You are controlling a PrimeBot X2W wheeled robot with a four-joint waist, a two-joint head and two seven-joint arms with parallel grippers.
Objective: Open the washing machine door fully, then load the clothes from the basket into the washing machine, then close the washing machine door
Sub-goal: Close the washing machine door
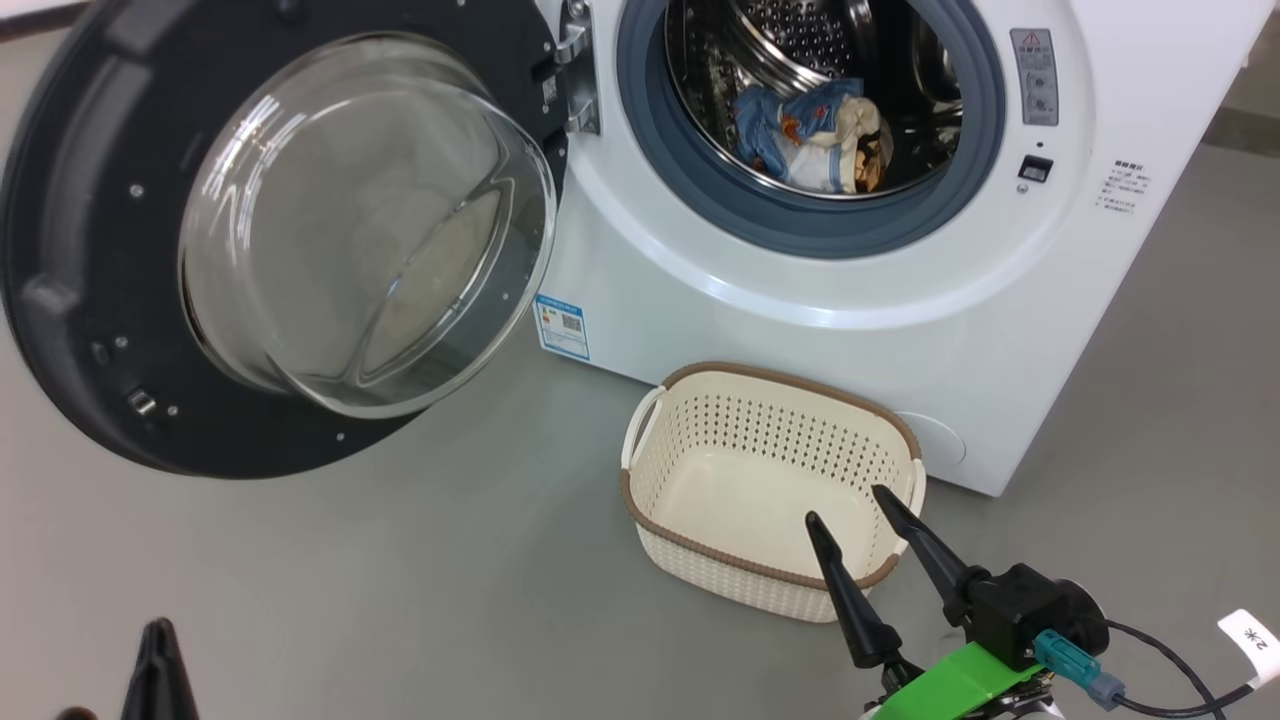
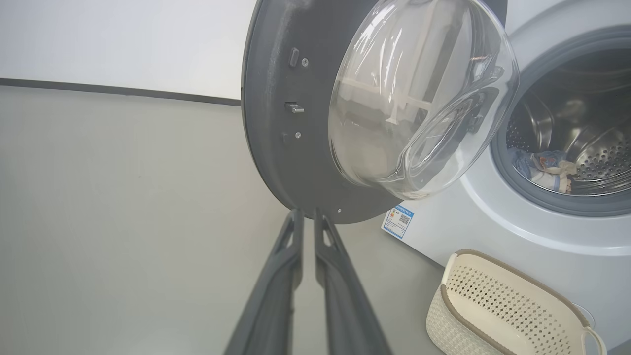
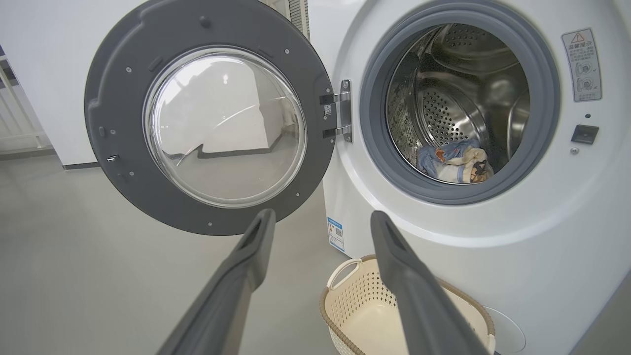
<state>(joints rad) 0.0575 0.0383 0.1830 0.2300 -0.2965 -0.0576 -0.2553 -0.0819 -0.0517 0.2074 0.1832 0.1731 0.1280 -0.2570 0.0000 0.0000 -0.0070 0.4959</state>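
The washing machine [image 1: 800,320] [image 2: 493,222] [image 3: 493,256] stands with its door [image 1: 90,250] [image 2: 276,123] [image 3: 118,98] swung wide to the left, glass bowl facing me. The clothes [image 1: 815,135] [image 2: 544,170] [image 3: 456,160] lie bunched at the bottom of the steel drum. On the floor before the machine sits the basket [image 1: 700,560] [image 2: 493,305] [image 3: 345,296], with nothing inside. My right gripper [image 1: 845,503] [image 3: 323,217] hangs open over the basket's near rim. My left gripper [image 1: 158,670] [image 2: 307,213] has its fingers drawn almost together on nothing, tips just below the door's lower edge.
Grey floor [image 1: 400,580] spreads left of the basket and under the door. A white wall with a dark baseboard [image 2: 123,91] runs behind the door. A blue energy label [image 1: 562,327] marks the machine's lower left front.
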